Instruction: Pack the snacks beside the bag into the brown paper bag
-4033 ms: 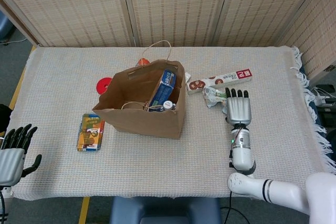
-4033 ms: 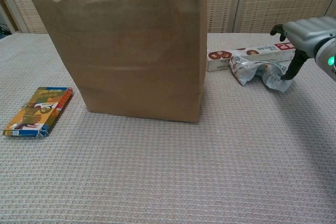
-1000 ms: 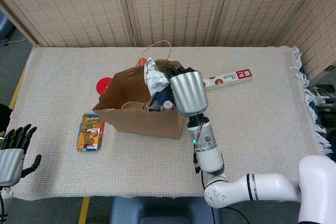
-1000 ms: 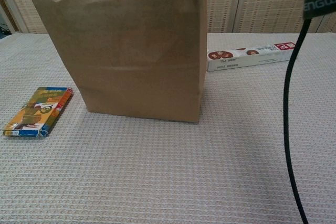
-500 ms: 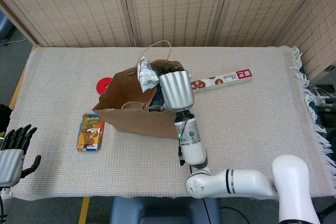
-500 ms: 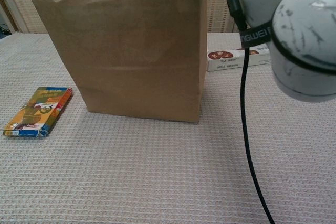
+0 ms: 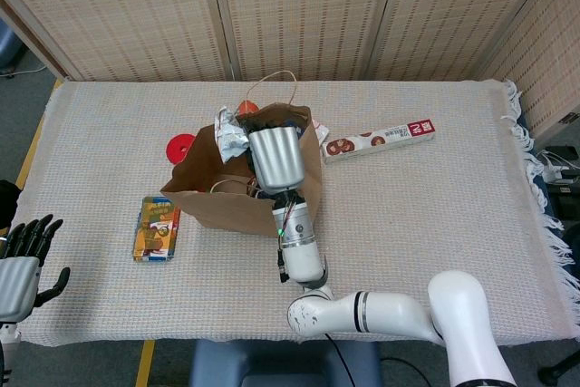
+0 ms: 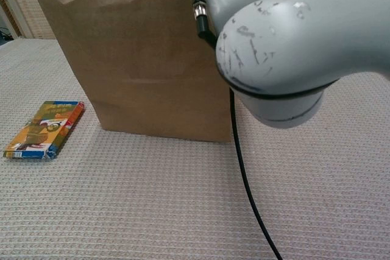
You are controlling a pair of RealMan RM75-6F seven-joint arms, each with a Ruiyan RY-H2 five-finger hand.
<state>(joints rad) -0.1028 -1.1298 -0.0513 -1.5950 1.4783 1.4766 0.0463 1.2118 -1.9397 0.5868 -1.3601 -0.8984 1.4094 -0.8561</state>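
Snacks already sit inside the brown paper bag (image 7: 240, 192); the right hand (image 7: 274, 159) grips a crinkled silver packet (image 7: 230, 138) above its mouth. Left of it lies a colourful box (image 7: 156, 228), right a long box (image 7: 379, 140), both unpacked.

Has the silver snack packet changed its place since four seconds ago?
Yes. The silver snack packet lay on the table right of the brown paper bag; now the right hand holds it above the bag's open top, toward its left side.
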